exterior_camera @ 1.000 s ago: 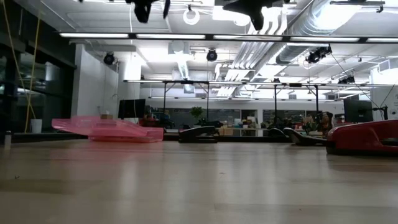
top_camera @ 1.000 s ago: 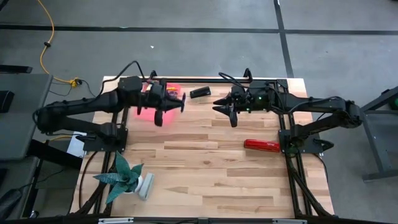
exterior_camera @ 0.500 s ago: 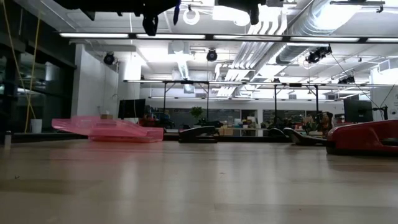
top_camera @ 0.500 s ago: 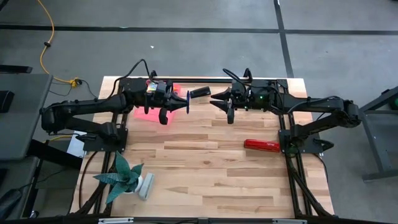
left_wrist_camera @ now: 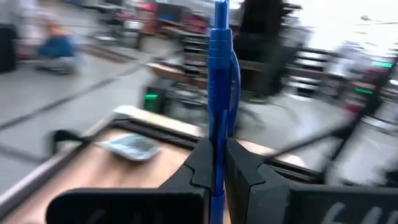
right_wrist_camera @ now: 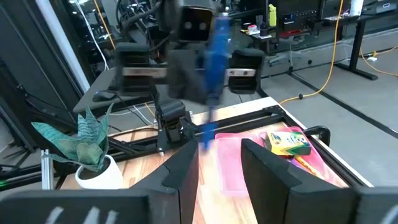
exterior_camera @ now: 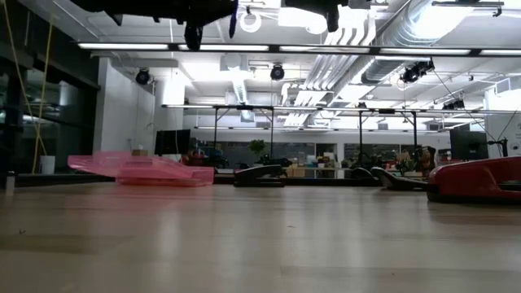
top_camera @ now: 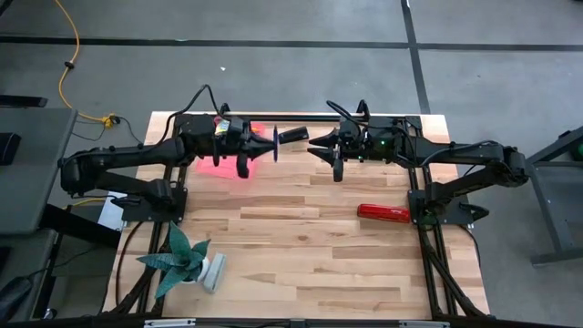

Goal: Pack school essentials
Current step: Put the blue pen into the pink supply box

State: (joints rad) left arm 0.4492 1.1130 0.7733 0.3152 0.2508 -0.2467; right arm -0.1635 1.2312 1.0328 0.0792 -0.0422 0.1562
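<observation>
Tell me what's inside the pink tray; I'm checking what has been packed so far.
The right wrist view shows a yellow-green crayon box lying in the pink tray, with a thin orange item beside it. From above, the left gripper, holding a blue pen, covers much of the tray.

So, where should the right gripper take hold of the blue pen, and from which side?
Probably the free end of the blue plastic pen, beyond the left gripper, which is clamped on its lower barrel. The right gripper is open and faces it across the gap, so it could come straight in from its own side, fingers either side of the thin barrel.
</observation>
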